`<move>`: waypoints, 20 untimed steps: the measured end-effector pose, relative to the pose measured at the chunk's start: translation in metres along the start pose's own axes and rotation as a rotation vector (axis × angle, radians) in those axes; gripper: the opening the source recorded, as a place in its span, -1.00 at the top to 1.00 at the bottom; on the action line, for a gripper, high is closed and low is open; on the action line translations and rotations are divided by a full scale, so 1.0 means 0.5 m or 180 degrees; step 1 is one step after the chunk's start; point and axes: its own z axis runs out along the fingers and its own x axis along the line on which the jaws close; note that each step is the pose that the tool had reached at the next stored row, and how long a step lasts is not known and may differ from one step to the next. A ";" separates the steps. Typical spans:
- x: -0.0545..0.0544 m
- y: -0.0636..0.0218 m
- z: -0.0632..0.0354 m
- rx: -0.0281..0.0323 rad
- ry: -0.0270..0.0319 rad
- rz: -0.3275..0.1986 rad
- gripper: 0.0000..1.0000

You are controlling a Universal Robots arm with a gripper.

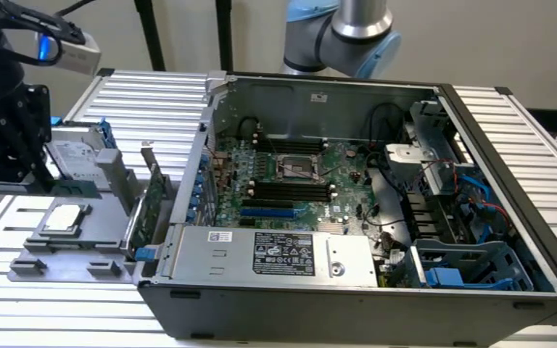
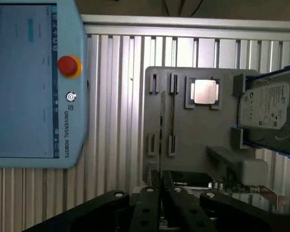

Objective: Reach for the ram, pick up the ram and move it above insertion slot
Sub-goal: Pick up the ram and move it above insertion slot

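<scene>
The ram (image 2: 162,123) is held on edge in my gripper above the grey fixture tray (image 2: 198,135), so I see it as a thin, long strip. My gripper (image 2: 162,186) hangs above the tray's end, holding the ram. Its two black fingers (image 2: 149,205) sit close together with a narrow gap and the ram between them. In the exterior view the gripper (image 1: 8,156) is a dark mass over the tray (image 1: 66,250) at the exterior view's left. The black memory slots (image 1: 289,190) lie on the motherboard inside the open computer case (image 1: 356,304).
The tray carries a processor chip (image 2: 205,92) and a hard drive (image 2: 266,108). A green expansion card with a metal bracket (image 1: 151,210) stands between the tray and the case. A teach pendant with a red button (image 2: 67,65) lies on the ribbed table beside the tray.
</scene>
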 end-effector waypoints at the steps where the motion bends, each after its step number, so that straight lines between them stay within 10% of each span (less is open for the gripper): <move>1: 0.000 -0.007 -0.009 0.0000 0.0000 0.0000 0.73; 12: -0.006 -0.089 -0.098 0.0000 -0.0001 0.0000 0.73; 20: -0.010 -0.160 -0.125 0.0000 0.0000 0.0000 0.73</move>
